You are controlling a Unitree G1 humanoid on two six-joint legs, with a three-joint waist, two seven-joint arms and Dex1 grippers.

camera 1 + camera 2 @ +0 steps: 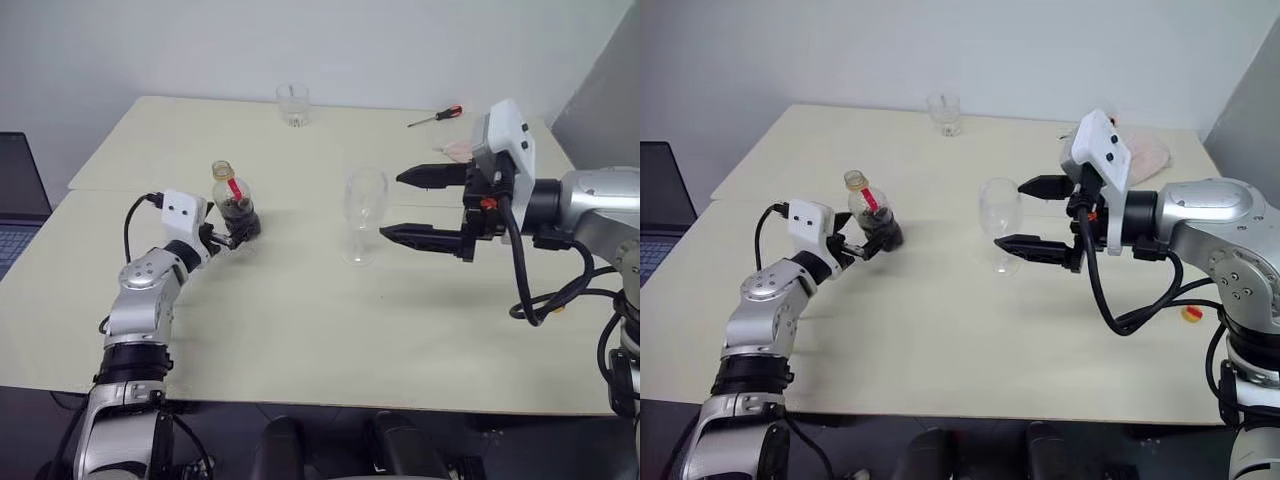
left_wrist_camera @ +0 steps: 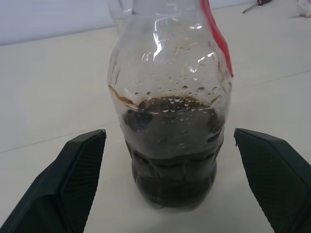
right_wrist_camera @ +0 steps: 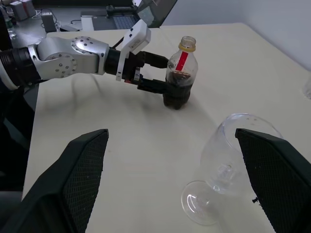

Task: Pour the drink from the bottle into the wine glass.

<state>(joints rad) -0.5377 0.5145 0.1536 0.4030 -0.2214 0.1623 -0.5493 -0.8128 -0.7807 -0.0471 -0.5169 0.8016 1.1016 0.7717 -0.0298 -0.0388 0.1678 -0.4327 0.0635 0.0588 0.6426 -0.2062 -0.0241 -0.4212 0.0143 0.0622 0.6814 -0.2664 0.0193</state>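
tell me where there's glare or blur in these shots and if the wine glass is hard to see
Left wrist view: white glare streaks and droplets on the bottle, sharp. Left eye view: the wine glass is faint against the pale table, with soft shadows. Right wrist view: the glass bowl looks hazy.

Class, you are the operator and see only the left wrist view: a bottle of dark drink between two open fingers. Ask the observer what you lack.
Operator: Where is the wine glass?
Observer: The wine glass stands upright on the table, to the right of the bottle, apart from it.
Operator: What is the right gripper doing?
Observer: The right gripper is open, its fingers beside the glass bowl, holding nothing.
Operator: Is the bottle capped?
Observer: No cap shows on the neck; the mouth looks open.
Operator: Anything else on the table?
Observer: A tumbler and a screwdriver sit at the far edge.
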